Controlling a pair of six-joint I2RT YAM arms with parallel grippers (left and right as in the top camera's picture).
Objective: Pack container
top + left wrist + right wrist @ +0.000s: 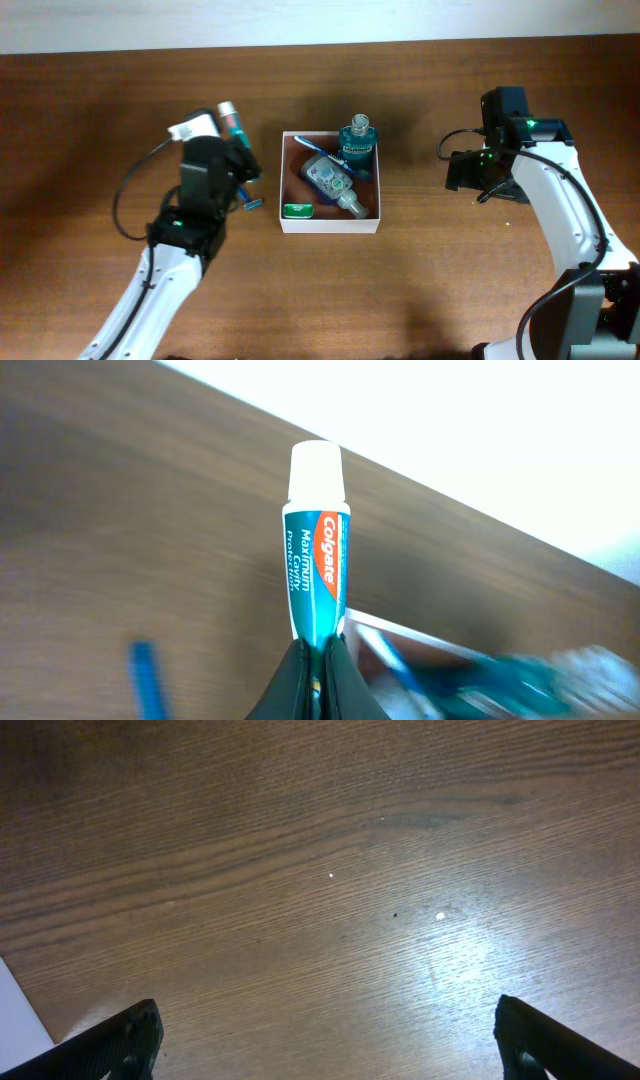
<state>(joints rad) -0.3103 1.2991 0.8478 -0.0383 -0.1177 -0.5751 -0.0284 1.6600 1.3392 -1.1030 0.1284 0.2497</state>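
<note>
The container (330,224), a shallow square white-walled box with a reddish-brown inside, sits mid-table. In it are a teal bottle (357,136), a clear pump bottle (332,181), a blue toothbrush (325,152) and a small green box (297,211). My left gripper (236,140) is just left of the container, shut on a teal Colgate toothpaste tube (316,565) with a white cap; the tube also shows overhead (231,116). The container's edge shows in the left wrist view (420,640). My right gripper (325,1040) is open and empty over bare wood, right of the container.
A small blue item (251,203) lies on the table between my left arm and the container; it shows blurred in the left wrist view (146,675). The table's far edge (320,45) meets a white wall.
</note>
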